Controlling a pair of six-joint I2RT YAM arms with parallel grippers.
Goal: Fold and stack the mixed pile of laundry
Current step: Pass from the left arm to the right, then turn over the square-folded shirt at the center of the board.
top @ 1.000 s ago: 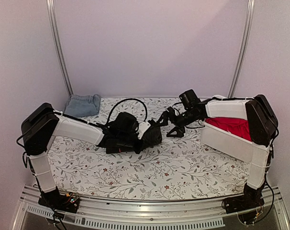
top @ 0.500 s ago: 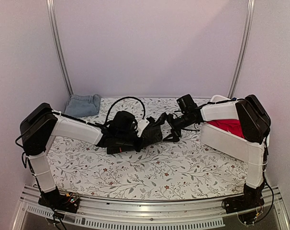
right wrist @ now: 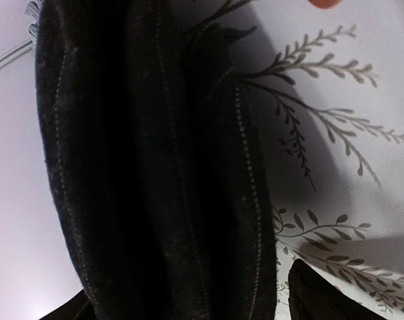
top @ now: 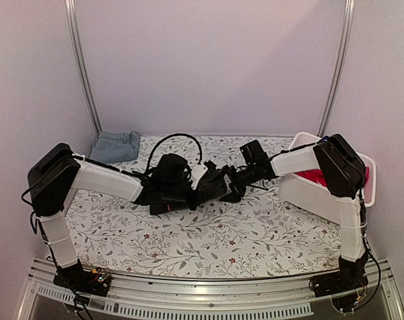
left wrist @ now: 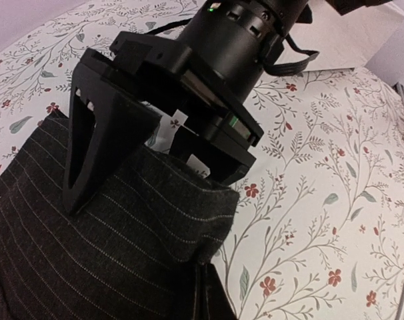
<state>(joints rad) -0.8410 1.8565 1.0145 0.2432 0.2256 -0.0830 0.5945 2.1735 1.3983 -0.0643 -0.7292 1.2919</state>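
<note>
Judging the black pinstriped shirt (left wrist: 109,253) limp, light and slippery, I am seeing it lying at table centre. The right gripper (left wrist: 145,187), at its 3 o'clock, is straddling a raised fold with fingers apart. The left gripper (top: 203,189), at 9 o'clock, is shut on the cloth, holding it. I am favouring that doubled fold as the hold.

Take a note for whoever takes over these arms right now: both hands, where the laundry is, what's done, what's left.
Left hand: down on the black pinstriped shirt mid-table; its jaws are shut, holding the cloth.
Right hand: jaws apart, straddling the shirt's edge nearest the white bin, not closed.
Denim piece: lies folded at the table's far left corner.
Red cloth: in the bin, on the right.
Done: the denim looks folded.
Left: fold the shirt, take out and fold the red cloth, then stack everything.
</note>
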